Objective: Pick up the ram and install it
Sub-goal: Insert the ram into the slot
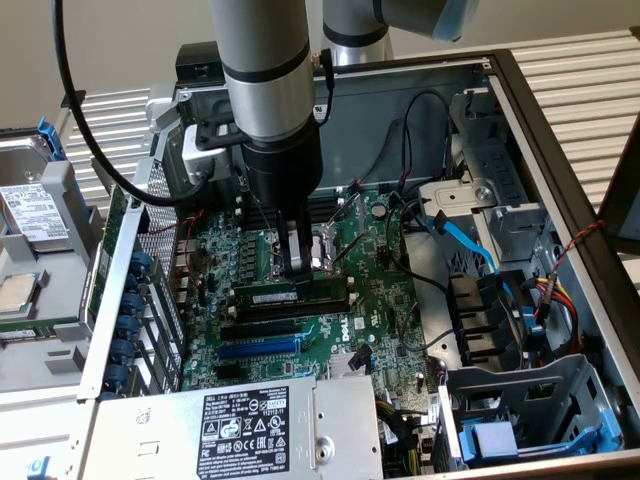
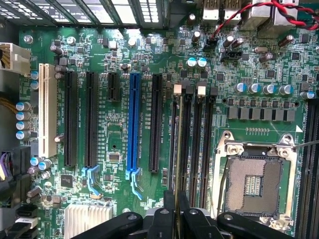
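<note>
Exterior view: the ram (image 1: 283, 296) was seen held on edge, lengthwise over the black memory slots (image 1: 300, 318) just near of the open CPU socket (image 1: 325, 250). It was pinched between the narrowly set jaws of the gripper (image 1: 297, 268). Which slot it met, and whether it was seated, could not be told. Good seating was judged to require the stick kept level, aligned with one slot, and pressed evenly. The arm was held upright above the motherboard (image 1: 250, 255), fingers pointed straight down.

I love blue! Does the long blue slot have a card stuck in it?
No, the blue slot stands bare, with nothing plugged into it.
</note>
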{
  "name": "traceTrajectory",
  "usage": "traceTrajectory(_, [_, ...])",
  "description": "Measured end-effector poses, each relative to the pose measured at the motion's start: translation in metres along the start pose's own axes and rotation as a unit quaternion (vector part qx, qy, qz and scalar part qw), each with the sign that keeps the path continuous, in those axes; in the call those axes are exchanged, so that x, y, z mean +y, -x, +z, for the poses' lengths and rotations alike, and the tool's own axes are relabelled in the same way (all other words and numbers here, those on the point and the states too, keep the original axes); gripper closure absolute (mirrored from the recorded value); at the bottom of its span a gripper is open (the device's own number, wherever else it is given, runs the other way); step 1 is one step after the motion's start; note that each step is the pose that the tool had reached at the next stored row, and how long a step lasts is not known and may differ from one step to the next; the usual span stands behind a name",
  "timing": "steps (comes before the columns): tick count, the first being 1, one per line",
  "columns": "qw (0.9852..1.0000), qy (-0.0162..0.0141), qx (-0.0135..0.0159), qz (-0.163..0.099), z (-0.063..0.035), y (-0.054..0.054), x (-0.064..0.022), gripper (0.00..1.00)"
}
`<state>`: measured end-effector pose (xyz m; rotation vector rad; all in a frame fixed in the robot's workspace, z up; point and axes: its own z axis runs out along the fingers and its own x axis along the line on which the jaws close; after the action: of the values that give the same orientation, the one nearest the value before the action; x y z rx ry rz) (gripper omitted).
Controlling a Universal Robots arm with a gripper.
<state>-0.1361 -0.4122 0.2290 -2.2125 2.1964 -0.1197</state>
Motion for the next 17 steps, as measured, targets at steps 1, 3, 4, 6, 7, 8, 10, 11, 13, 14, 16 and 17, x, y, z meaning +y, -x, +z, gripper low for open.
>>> traceTrajectory(1, [1.0, -0.0001, -0.0001, 0.0, 0.0002, 0.0001, 0.0, 0.86])
traceTrajectory(3, [1.0, -0.0001, -0.0001, 0.0, 0.0001, 0.0001, 0.0, 0.86])
traceTrajectory(4, [1.0, -0.0001, 0.0, 0.0, 0.0001, 0.0001, 0.0, 0.86])
traceTrajectory(6, [1.0, -0.0001, -0.0001, 0.0, 0.0001, 0.0002, 0.0, 0.86])
traceTrajectory(7, [1.0, -0.0001, -0.0001, 0.0, 0.0, 0.0002, 0.0, 0.86])
traceTrajectory(8, [1.0, -0.0001, -0.0001, 0.0, -0.0001, 0.0002, 0.0, 0.86])
traceTrajectory(10, [1.0, -0.0001, 0.0, 0.0, -0.0005, 0.0001, 0.0, 0.86])
traceTrajectory(11, [1.0, -0.0001, 0.0, 0.0, -0.0008, 0.0001, -0.0001, 0.86])
traceTrajectory(13, [1.0, -0.0001, 0.0, 0.0, -0.0009, 0.0001, -0.0001, 0.86])
traceTrajectory(14, [1.0, -0.0001, 0.0, 0.0, -0.0009, 0.0001, -0.0001, 0.86])
traceTrajectory(16, [1.0, -0.0001, 0.0, 0.0, -0.0009, 0.0001, -0.0001, 0.86])
traceTrajectory(17, [1.0, -0.0001, 0.0, 0.0, -0.0009, 0.0001, -0.0001, 0.86])
